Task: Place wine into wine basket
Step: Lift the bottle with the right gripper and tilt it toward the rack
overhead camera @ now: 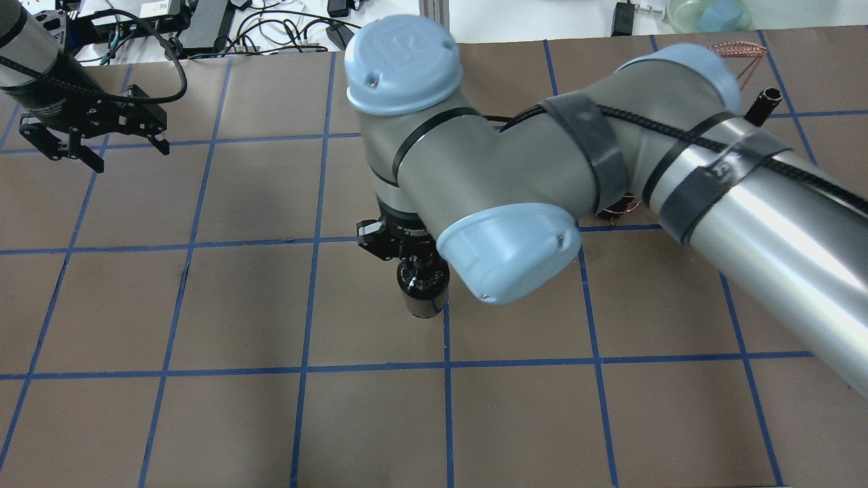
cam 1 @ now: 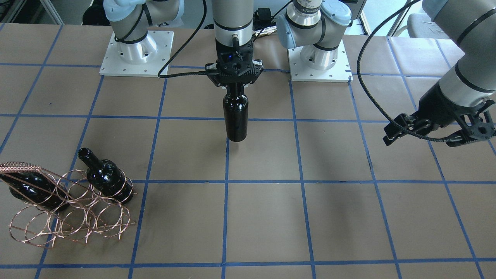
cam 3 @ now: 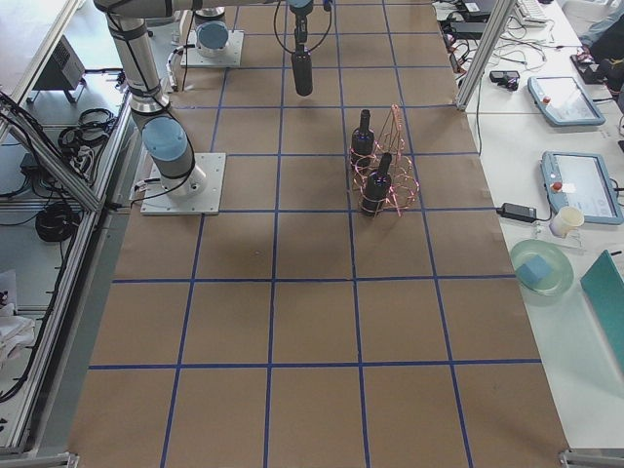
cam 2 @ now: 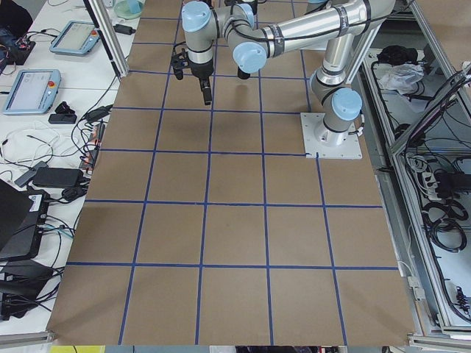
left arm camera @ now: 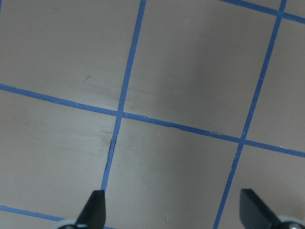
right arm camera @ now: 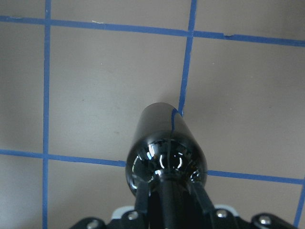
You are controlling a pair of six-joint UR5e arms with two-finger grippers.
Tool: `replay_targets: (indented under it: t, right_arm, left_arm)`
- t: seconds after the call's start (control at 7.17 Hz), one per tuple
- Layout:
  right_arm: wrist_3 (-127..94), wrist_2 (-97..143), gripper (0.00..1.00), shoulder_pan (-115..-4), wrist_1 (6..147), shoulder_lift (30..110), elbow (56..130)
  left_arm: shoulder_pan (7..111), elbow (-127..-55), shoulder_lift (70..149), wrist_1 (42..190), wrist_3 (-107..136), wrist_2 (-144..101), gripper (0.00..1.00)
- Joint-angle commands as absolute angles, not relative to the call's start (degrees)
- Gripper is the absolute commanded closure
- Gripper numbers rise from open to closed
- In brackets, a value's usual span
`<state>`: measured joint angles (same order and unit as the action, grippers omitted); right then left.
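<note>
Seen from behind the robot, the left gripper (left arm camera: pixel 174 207) hangs at the far left above the brown worktop (cam 1: pixel 348 217) with its blue tape grid. Its jaws are spread wide and hold nothing. Near the middle, the right gripper (cam 1: pixel 235 84) points straight down with its jaws pinching the neck of the wine (cam 1: pixel 236 116). The bottle hangs upright, base down, over a blue tape line. The base is clear of the worktop. Well apart to the right sits the wine basket (cam 1: pixel 21 167), mostly hidden by the right arm in that view. Two other dark bottles (cam 1: pixel 106 178) (cam 1: pixel 29 188) lie slanted through its rings.
</note>
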<state>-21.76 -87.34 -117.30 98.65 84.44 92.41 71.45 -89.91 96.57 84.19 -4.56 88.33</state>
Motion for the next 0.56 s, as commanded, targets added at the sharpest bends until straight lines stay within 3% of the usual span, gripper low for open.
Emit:
replay_targets:
  t: [0.0,0.42]
  right_arm:
    - [-10.0,-89.3,1.0,-106.2,88.7,91.8,91.9]
    - [12.6,-92.6,1.0,-87.8,79.5,98.4,90.8]
  left_arm:
    - [71.5,-89.9,96.6,84.2,-4.8,88.3,0.0]
    - [71.6,-89.9,96.2,84.3,-4.8,88.3,0.0]
